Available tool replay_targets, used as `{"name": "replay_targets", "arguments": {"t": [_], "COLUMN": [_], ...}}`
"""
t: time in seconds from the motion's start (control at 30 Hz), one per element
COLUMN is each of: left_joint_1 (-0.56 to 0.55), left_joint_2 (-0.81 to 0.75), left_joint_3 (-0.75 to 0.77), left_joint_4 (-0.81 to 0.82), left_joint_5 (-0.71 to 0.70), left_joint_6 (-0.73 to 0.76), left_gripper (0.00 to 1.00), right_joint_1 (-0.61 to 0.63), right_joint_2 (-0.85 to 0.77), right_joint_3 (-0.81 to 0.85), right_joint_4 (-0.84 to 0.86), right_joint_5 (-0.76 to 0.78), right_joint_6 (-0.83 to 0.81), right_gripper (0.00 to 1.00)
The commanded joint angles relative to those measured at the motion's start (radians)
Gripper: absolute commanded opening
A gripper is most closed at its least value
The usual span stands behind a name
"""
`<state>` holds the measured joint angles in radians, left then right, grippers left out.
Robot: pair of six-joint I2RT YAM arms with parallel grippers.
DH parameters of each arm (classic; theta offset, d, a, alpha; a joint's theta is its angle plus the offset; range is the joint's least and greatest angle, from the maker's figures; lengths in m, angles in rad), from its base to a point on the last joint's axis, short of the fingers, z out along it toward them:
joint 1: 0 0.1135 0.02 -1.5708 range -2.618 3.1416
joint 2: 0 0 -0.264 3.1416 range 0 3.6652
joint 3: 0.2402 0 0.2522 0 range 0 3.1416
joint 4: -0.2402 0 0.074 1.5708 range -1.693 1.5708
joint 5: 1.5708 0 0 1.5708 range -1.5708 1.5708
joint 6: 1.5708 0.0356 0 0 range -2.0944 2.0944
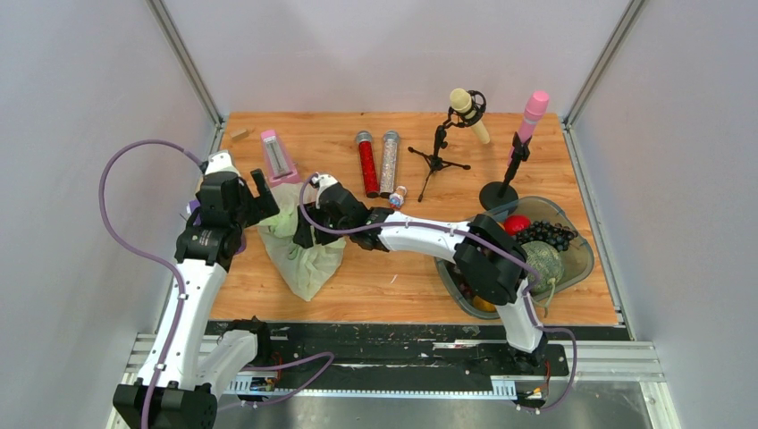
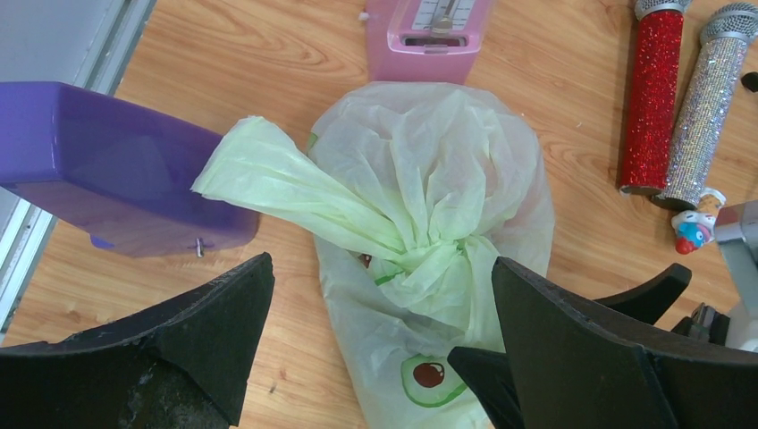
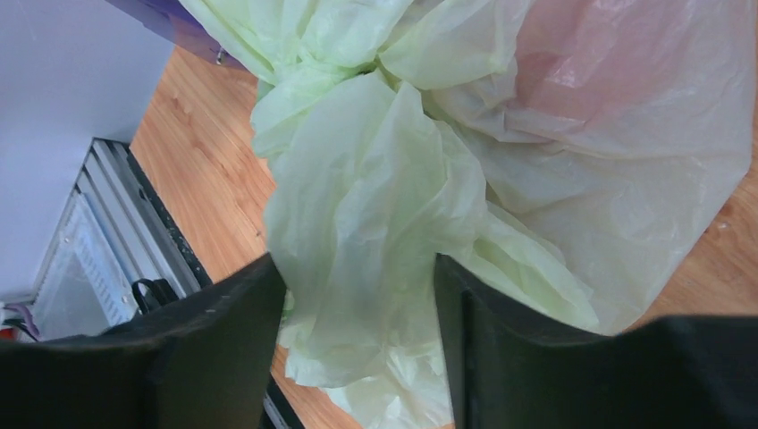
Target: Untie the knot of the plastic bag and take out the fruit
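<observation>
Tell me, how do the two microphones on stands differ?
The cream microphone sits on a tripod; the pink microphone has a stand with a round flat base. The cream one lies slanted in its clip; the pink one stands more upright. Both stand at the far side of the table.

plastic bag (image 2: 429, 179) pale translucent green, printed with a green avocado motif (red-brown pit), and a pink blush shows through its film. purple box (image 2: 107, 161), pink case (image 2: 429, 27), red glitter microphone (image 2: 651, 98), silver glitter microphone (image 2: 706, 107), orange wood-grain tabletop (image 2: 268, 54), black left pincer (image 2: 383, 264).
</observation>
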<state>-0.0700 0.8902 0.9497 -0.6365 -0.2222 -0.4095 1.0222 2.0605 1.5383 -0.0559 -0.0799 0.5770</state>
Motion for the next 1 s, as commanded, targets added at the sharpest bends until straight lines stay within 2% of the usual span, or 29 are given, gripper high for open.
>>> {"name": "replay_targets", "arguments": {"t": [0.0, 0.2, 0.23, 0.4, 0.5, 0.63, 0.73, 0.97], "left_joint_1": [0.008, 0.010, 0.010, 0.009, 0.010, 0.010, 0.009, 0.000], "left_joint_2": [-0.008, 0.003, 0.004, 0.040, 0.065, 0.090, 0.096, 0.109], "left_joint_3": [-0.002, -0.002, -0.002, 0.003, 0.015, 0.014, -0.006, -0.073], "left_joint_4": [0.002, 0.002, 0.003, 0.025, 0.029, 0.040, 0.052, 0.074], "left_joint_5": [0.003, 0.012, 0.020, 0.106, 0.204, 0.347, 0.429, 0.497], "left_joint_6": [0.012, 0.013, 0.016, 0.042, 0.051, 0.031, -0.009, -0.125], "left_gripper": [1.00, 1.00, 1.00, 1.00, 1.00, 1.00, 1.00, 1.00], "right_joint_1": [0.019, 0.023, 0.022, 0.024, 0.023, 0.021, 0.020, 0.020], "right_joint_2": [0.015, -0.043, -0.064, -0.193, -0.251, -0.322, -0.356, -0.419], "right_joint_3": [0.053, 0.028, 0.018, -0.072, -0.104, -0.182, -0.231, -0.326], "right_joint_4": [0.006, -0.021, -0.027, -0.045, -0.128, -0.155, -0.163, -0.152], "right_joint_5": [0.011, 0.031, 0.035, -0.083, -0.187, -0.207, -0.209, -0.152], "right_joint_6": [-0.036, -0.141, -0.173, -0.453, -0.629, -0.800, -0.874, -0.920], "right_gripper": [0.56, 0.03, 0.00, 0.00, 0.06, 0.06, 0.05, 0.06]}}
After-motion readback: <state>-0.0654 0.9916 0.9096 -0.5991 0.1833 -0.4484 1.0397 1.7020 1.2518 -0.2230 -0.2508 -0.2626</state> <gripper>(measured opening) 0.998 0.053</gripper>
